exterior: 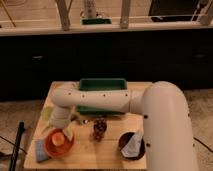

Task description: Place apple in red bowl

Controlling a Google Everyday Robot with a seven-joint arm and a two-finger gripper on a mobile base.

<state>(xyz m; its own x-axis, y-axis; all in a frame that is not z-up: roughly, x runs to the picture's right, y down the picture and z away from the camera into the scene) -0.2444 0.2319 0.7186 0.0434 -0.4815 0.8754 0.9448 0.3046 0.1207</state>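
Observation:
The orange-red bowl (pixel 51 148) sits at the front left of the wooden table (pixel 105 150). A pale orange rounded thing (pixel 57 138), probably the apple, lies inside the bowl. My gripper (pixel 64 128) hangs at the end of the white arm (pixel 100 100), just above the bowl's far rim and over that rounded thing. I cannot tell whether it touches it.
A green tray (pixel 102 85) stands at the table's back, partly behind the arm. A dark maroon bowl (pixel 125 146) with a pale item in it sits front right. A dark lumpy object (pixel 99 129) stands mid-table. A blue cloth (pixel 39 150) lies left of the red bowl.

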